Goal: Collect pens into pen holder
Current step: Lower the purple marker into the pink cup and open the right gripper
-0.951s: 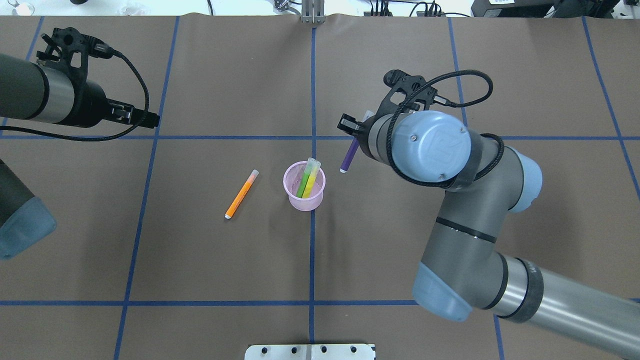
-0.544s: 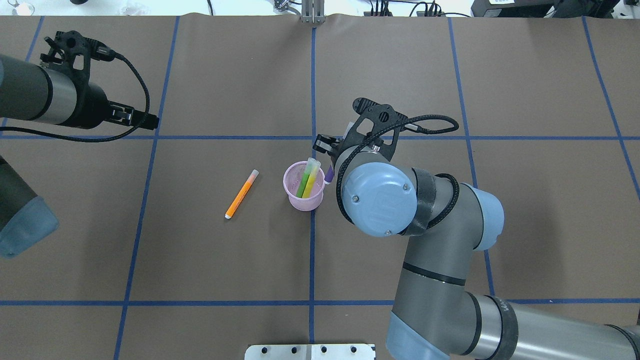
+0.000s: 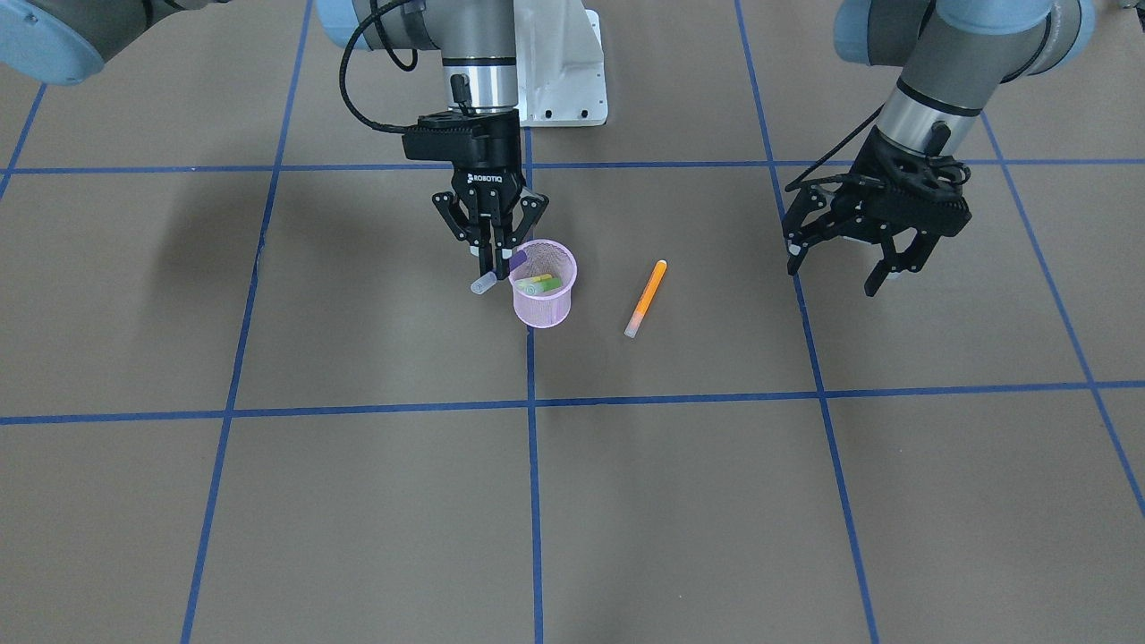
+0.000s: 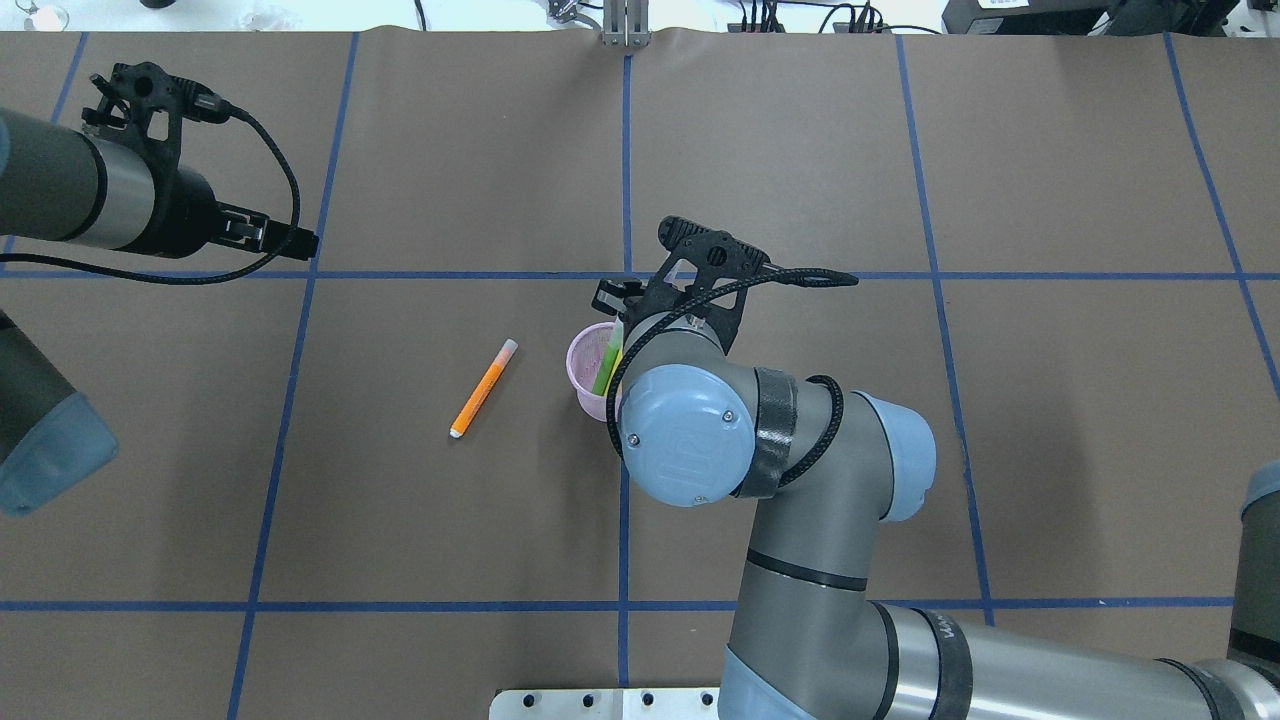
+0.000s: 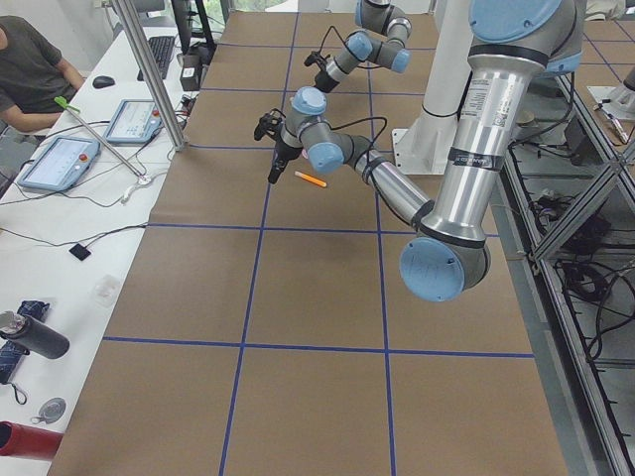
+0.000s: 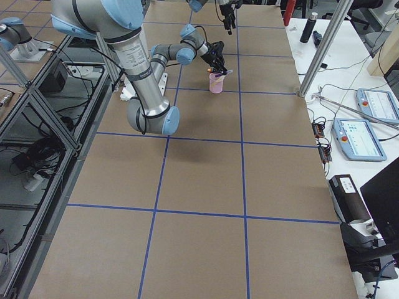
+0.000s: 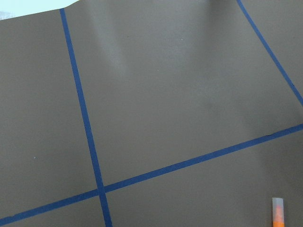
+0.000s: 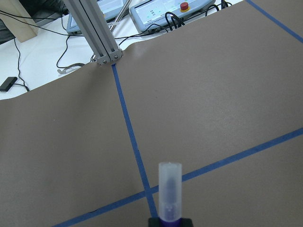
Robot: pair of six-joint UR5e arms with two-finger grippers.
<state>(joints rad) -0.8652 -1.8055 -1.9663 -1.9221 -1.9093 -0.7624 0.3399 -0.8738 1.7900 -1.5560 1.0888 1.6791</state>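
Table (image 3: 358, 501) paper, brown and crossed by blue tape, fills the near side of the front-facing view, and the first task item on it is the orange pen (image 3: 646, 298). It lies flat just beside the pen holder (image 3: 543, 311) without touching it, on the robot's left, and is the one pen not yet picked up. The pink mesh cup stands upright on a tape line and already holds the green pen (image 3: 547, 286) and the yellow pen (image 3: 535, 279), which lean together against its wall. Right behind the cup's rim hangs the right gripper (image 3: 493, 266), pointing down at a slant with its fingers clamped across the purple pen (image 3: 483, 285). The pen is held on a slant, its pale cap end poking out on the side away from the cup and its coloured end up at the rim. That tilt looks meant to let it slide in coloured end first once released (whether the end is already inside the rim I cannot tell, since the arm hides the spot from overhead). Further off, on the robot's left side, the left gripper (image 3: 834, 275) hangs above the table with its fingers spread and nothing between them. It is probably keeping clear so the two arms do not crowd the cup, and it is well placed to fetch the orange pen, whose cap end just shows in its wrist camera. Farthest back stands the white pedestal base (image 3: 559, 80).
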